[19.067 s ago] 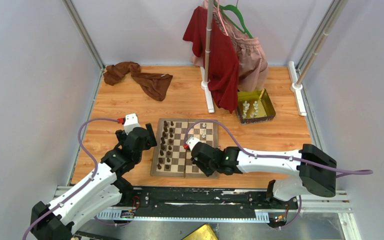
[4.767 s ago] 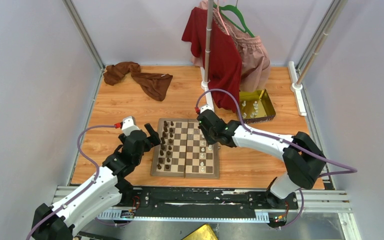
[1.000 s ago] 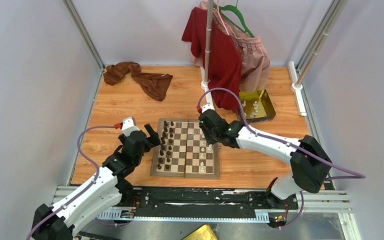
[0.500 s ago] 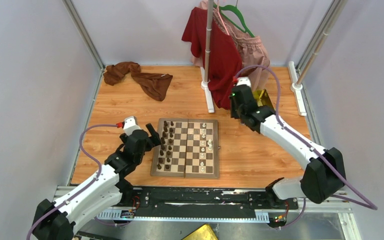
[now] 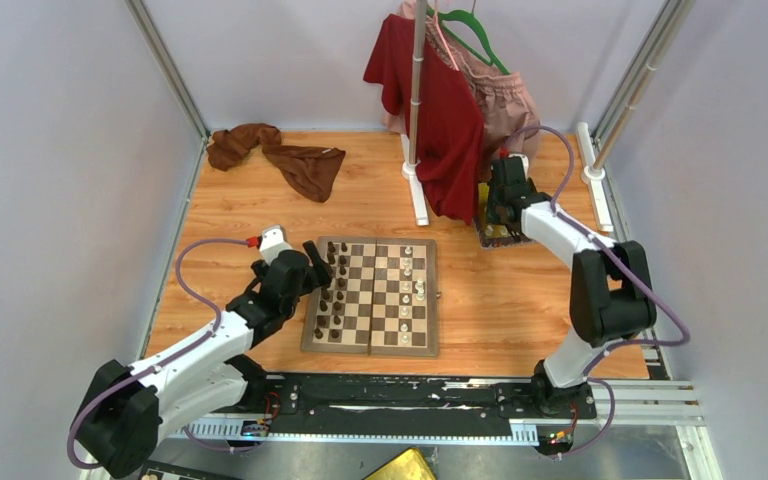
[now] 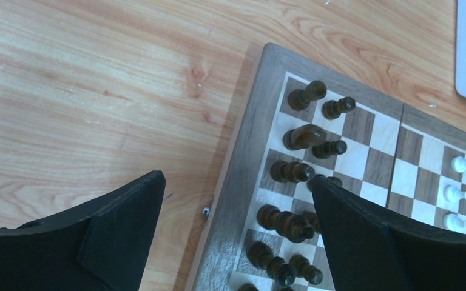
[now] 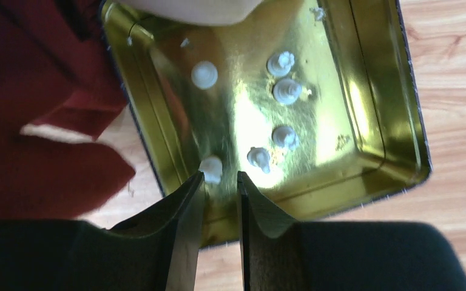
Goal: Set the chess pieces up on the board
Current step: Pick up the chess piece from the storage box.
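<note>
Orange-brown wooden tabletop [image 5: 260,210] between pale walls, with a clothes rack at the back and a red garment [image 5: 440,110] hanging from it.

What changed in the last second is the right arm. It was over the white side of the chessboard [image 5: 372,346]; now it has swung out to the back right and the right gripper [image 7: 221,177] hangs over the gold tray [image 7: 400,109]. I read that as one white piece delivered and the next fetch begun. Its jaws stand only a narrow gap apart with nothing between them. Six cream-white pieces [image 7: 287,91] remain in the tray, and the nearest one [image 7: 211,168] sits just beyond the left fingertip, not yet in the gap.

The left arm has edged closer to the board's left border. The left gripper [image 6: 235,180] is spread wide and empty above that edge. The dark brown pieces [image 6: 306,136] fill their two files there, while only a few white pieces [image 5: 419,290] stand on the opposite side, so white is well short of complete.

From overhead the tray is almost wholly hidden by the right wrist and the garment. Straight down, I cannot tell which kinds of piece are left. The left fingers also cut off the nearer dark ranks.
</note>
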### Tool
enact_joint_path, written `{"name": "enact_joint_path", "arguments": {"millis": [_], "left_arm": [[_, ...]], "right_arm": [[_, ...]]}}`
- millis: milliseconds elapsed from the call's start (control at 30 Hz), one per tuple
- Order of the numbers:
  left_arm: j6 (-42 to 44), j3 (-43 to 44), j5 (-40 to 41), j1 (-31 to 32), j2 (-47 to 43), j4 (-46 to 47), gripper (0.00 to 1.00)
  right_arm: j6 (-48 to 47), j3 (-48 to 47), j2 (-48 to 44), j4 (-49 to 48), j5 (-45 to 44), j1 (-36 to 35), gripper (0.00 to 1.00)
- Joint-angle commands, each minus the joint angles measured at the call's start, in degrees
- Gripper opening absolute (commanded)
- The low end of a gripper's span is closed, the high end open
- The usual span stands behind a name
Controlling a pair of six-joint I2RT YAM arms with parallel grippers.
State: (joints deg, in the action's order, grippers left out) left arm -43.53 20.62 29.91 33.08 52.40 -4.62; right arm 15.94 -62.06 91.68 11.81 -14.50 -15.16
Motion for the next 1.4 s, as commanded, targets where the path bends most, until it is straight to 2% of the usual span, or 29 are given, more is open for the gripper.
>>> {"name": "enact_joint_path", "arguments": {"millis": [0, 233, 500, 967, 1367], "left_arm": [[-0.1, 2.9, 1.7, -0.3, 1.6, 3.9, 1.00], [0.6, 4.2, 2.5, -0.3, 4.6, 4.4, 1.00], [0.9, 5.8, 2.2, -0.3, 9.5, 7.3, 1.00], [1.0, 7.4, 1.7, -0.3, 13.4, 8.8, 1.00], [1.2, 7.3, 1.5, -0.3, 12.3, 8.0, 1.00]], "right_arm": [[0.9, -6.1, 5.4, -2.6, 2.4, 2.4, 0.31], [0.0, -12.7, 13.1, -2.6, 4.3, 3.7, 0.31], [-0.6, -15.7, 18.0, -2.8, 5.5, 5.4, 0.31], [-0.9, -17.4, 21.0, -2.9, 7.6, 6.3, 0.30], [-0.1, -15.6, 20.6, -2.6, 9.4, 6.2, 0.26]]}}
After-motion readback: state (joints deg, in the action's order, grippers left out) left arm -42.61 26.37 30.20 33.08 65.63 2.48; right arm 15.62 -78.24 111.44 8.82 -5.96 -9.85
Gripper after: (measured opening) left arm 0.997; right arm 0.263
